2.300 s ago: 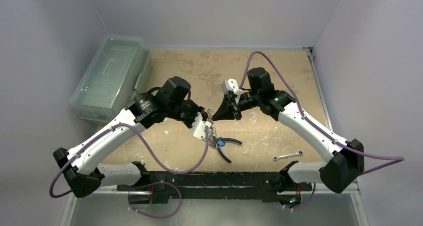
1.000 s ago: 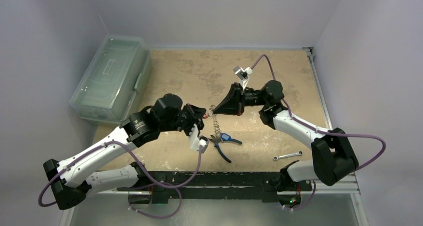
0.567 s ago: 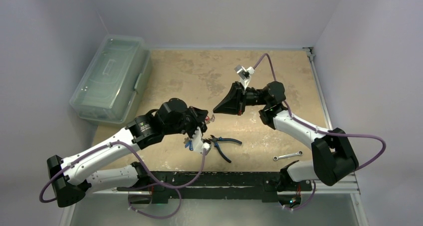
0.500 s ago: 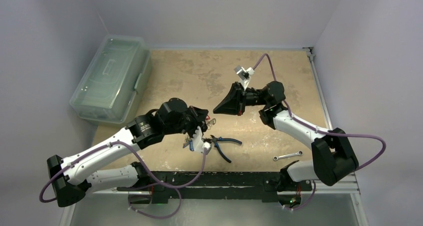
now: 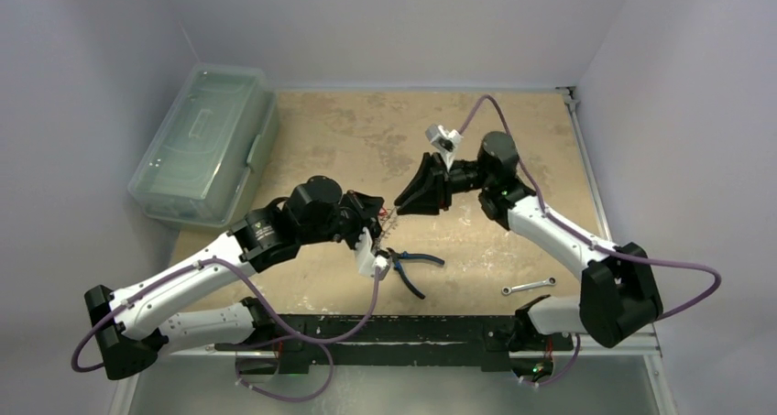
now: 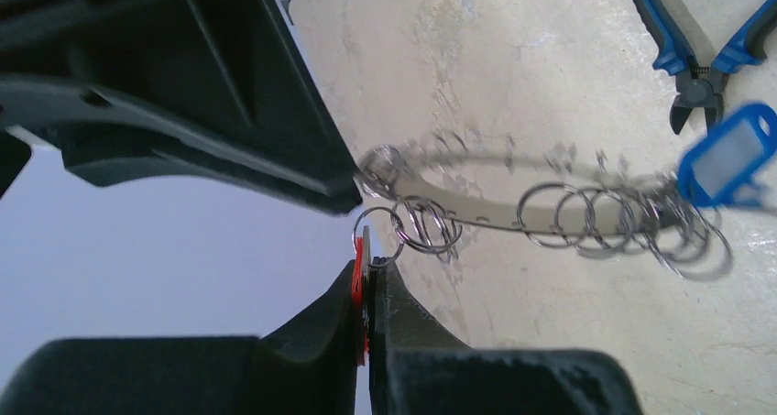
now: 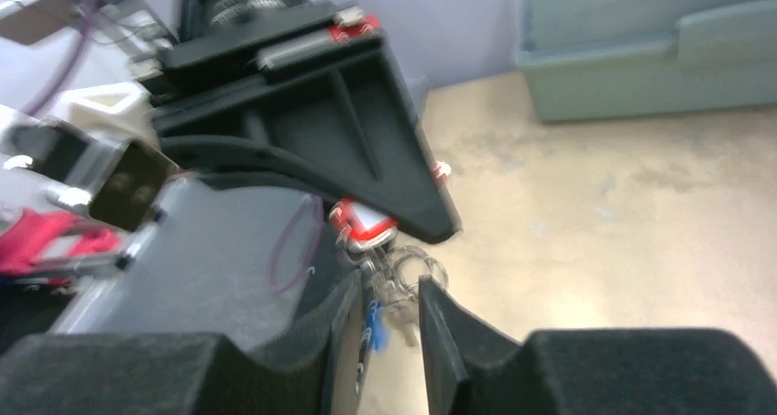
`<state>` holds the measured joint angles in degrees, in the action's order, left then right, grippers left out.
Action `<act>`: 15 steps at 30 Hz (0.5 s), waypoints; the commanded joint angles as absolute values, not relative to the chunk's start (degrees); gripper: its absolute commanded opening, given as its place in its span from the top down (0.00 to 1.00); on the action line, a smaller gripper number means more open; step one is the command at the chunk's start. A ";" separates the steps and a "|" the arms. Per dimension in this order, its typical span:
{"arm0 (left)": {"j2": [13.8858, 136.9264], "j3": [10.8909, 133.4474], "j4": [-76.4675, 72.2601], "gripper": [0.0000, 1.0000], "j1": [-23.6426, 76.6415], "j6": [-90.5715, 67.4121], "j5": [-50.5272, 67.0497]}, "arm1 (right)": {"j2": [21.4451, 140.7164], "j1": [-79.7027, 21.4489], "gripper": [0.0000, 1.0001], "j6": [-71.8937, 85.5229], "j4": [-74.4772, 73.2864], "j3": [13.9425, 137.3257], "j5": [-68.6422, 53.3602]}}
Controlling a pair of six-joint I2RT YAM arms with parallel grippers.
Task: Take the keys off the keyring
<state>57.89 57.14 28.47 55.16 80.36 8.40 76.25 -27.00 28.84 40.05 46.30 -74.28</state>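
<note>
The left hand (image 6: 368, 261) is clenched on a red tag (image 6: 356, 287), held upright between its fingers. From that tag the keyring (image 6: 426, 227) hangs in the air as a chain of small silver rings, with a blue tag (image 6: 722, 152) at its low end above the worktop (image 5: 348, 131). The right hand (image 7: 389, 289) faces the left one, tip to tip, its fingers parted a little with rings between the tips; whether they pinch a ring cannot be told. Blue-handled pliers (image 5: 423, 258) lie just near of the hanging chain, a wrench (image 5: 530, 287) well to the right. A clear bin (image 5: 203, 140) sits at far left.
</note>
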 commanded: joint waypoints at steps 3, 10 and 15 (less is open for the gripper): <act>59.03 62.57 27.84 1.00 55.37 76.87 9.59 | 75.20 -30.27 0.69 -18.73 -13.42 62.69 -65.42; 59.15 62.53 28.21 1.00 55.37 76.92 10.37 | 74.12 -30.27 0.65 -26.70 -19.29 63.54 -66.08; 59.24 62.76 28.65 1.00 55.37 76.79 11.02 | 73.51 -30.40 0.65 -32.26 -23.83 64.24 -68.02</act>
